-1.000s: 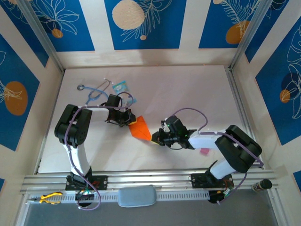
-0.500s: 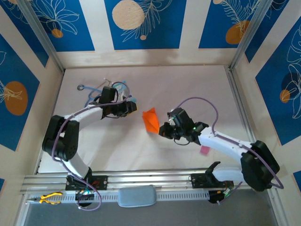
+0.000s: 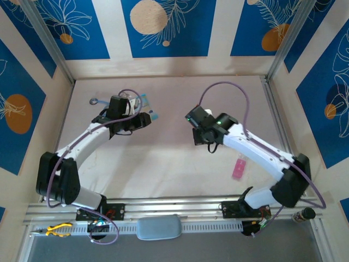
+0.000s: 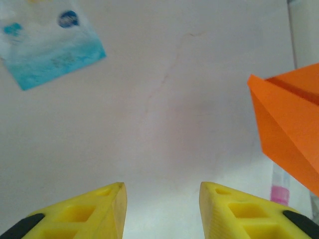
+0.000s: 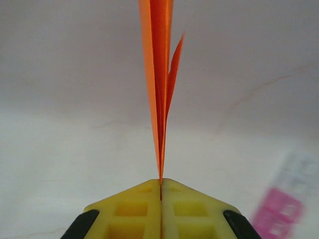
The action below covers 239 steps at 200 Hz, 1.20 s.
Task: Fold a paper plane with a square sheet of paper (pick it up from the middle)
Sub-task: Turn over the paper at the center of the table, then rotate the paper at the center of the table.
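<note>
The paper plane (image 5: 159, 74) is a folded bright orange sheet, seen edge-on in the right wrist view and rising straight up from the fingers. My right gripper (image 5: 161, 183) is shut on its lower edge; from above this gripper (image 3: 197, 134) hangs over the middle of the table and covers the paper. My left gripper (image 4: 162, 191) is open with nothing between its yellow fingers, only bare table. In its view the orange plane (image 4: 291, 134) hangs off to the right, apart from the fingers. From above, the left gripper (image 3: 148, 119) sits left of the right one.
A light-blue packet (image 4: 50, 50) lies on the table just behind the left gripper, near a stethoscope (image 3: 103, 106) at the back left. A small pink strip (image 3: 238, 168) lies at the right front. Walls enclose the white table (image 3: 174, 174).
The left gripper has opened, let go of the orange paper and drawn back to the left. The right gripper has carried the paper away from the front toward mid-table.
</note>
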Each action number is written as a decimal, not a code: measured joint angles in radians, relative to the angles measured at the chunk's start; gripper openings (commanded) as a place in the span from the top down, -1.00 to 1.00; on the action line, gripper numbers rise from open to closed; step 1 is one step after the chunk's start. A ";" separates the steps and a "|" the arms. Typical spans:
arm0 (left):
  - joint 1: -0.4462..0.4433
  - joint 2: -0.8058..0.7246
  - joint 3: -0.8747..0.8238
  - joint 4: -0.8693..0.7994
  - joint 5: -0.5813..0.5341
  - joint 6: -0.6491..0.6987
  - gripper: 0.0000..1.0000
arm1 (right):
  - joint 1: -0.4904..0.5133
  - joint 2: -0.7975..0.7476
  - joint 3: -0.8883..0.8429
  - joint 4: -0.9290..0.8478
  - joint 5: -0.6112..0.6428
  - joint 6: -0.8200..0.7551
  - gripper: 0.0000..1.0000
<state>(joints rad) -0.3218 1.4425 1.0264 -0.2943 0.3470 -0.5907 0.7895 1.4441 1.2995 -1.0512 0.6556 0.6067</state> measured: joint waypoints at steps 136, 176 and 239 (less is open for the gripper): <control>0.115 -0.067 -0.073 -0.040 -0.112 -0.066 0.11 | 0.352 0.467 0.106 0.035 0.063 -0.208 0.57; 0.115 -0.067 -0.073 -0.034 -0.089 -0.066 0.11 | 0.340 0.392 0.038 0.161 -0.058 -0.210 0.19; 0.115 -0.037 -0.092 0.051 0.022 -0.100 0.26 | 0.134 0.118 -0.176 0.418 -0.346 -0.112 0.58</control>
<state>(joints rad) -0.2066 1.4059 0.9344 -0.2428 0.3687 -0.6910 0.9237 1.5623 1.1233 -0.6327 0.3096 0.4950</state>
